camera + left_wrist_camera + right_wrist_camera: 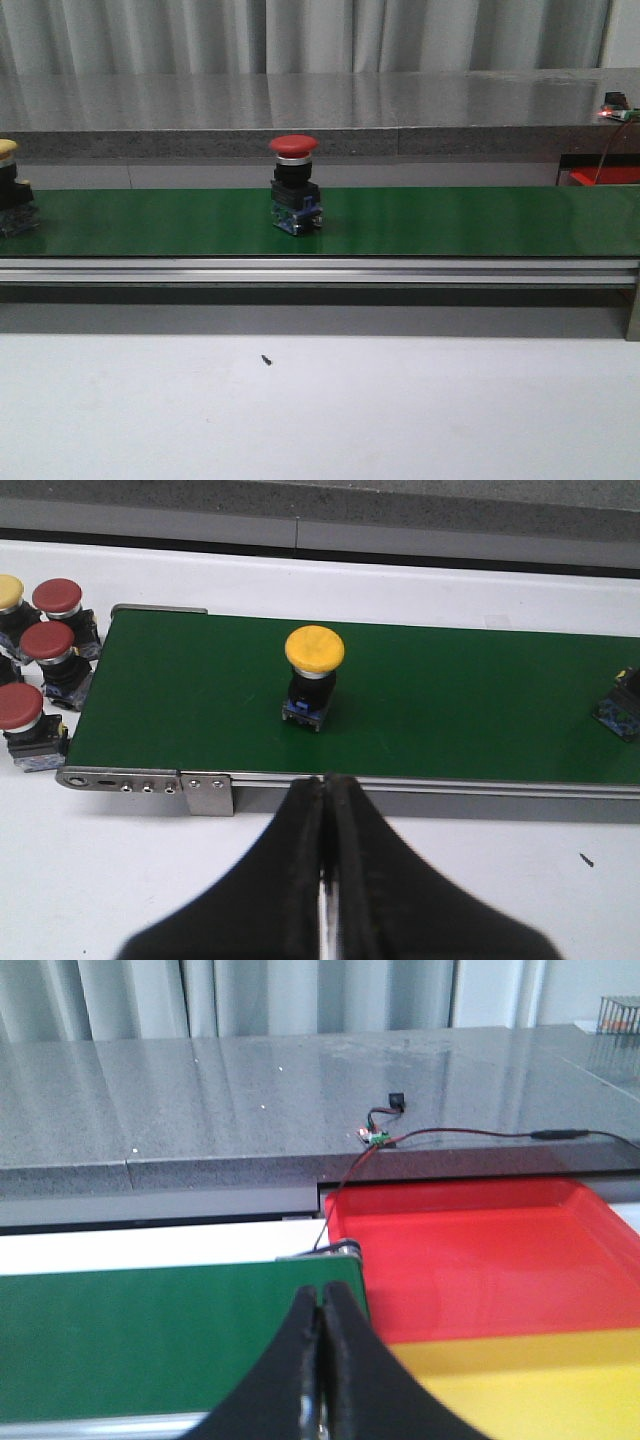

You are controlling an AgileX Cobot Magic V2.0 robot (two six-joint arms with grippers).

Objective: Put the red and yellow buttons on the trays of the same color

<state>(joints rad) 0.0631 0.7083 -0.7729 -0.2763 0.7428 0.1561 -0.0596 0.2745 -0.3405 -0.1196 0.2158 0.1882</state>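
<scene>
A red button [294, 185] stands upright on the green belt [450, 220], left of its middle. A yellow button [314, 675] also stands on the belt, near one end; the front view shows it at the far left edge [8, 190]. My left gripper [327, 780] is shut and empty, hovering over the belt's near rail in line with the yellow button. The red tray [480, 1250] and the yellow tray [540, 1380] lie side by side past the belt's other end. My right gripper [321, 1295] is shut and empty, above that end of the belt beside the trays.
Several spare buttons, red [48, 645] and one yellow [8, 592], stand on the white table off the belt's left end. A grey stone ledge [320, 100] runs behind the belt. A wire with a small board [378, 1138] lies on it behind the red tray.
</scene>
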